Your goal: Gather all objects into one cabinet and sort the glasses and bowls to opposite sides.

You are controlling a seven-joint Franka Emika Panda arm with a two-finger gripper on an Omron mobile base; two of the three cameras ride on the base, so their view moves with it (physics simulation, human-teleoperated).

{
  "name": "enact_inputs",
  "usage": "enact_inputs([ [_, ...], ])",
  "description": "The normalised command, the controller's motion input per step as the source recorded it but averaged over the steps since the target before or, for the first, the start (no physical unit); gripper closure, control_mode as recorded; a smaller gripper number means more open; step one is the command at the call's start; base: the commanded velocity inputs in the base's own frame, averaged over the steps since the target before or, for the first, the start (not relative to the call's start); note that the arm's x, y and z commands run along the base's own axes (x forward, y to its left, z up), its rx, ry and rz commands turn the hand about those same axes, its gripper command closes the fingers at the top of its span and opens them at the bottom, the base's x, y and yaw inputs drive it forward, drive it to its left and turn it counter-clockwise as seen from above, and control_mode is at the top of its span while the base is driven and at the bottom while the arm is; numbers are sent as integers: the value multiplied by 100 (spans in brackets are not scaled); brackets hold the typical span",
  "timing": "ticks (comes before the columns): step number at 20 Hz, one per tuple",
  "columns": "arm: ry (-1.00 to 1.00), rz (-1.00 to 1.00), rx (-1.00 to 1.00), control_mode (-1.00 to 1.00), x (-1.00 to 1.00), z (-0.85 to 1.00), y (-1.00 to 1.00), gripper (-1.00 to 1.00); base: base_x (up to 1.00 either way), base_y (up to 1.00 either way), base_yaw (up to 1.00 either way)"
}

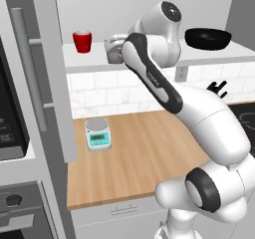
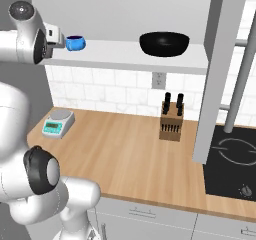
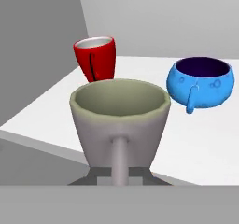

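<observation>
Hand [image 3: 119, 174] clamps mug [image 3: 119, 120] handle — fingertips hidden (mug blocks).

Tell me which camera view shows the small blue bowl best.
The hand view: the small bright blue rounded bowl sits large and unobstructed on the white shelf. The right base view shows it small and distant; in the left base view the arm covers that spot.

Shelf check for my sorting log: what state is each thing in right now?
Mug: upright, held by its handle in the gripper.
Red cup: upright on the shelf.
Blue bowl: upright on the shelf.
Black bowl: upright on the shelf.
Cabinet door: open.
</observation>
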Motion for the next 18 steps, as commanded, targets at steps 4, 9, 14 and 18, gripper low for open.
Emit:
enact_inputs([
  [4, -3, 0, 0, -100, 20, -3, 32, 100, 0, 0, 0],
  [9, -7, 0, 0, -100, 6, -18, 7, 100, 0, 0, 0],
  [14, -7, 0, 0, -100, 14, -15, 1, 100, 0, 0, 0],
  [18, -2, 0, 0, -100, 18, -9, 8, 100, 0, 0, 0],
])
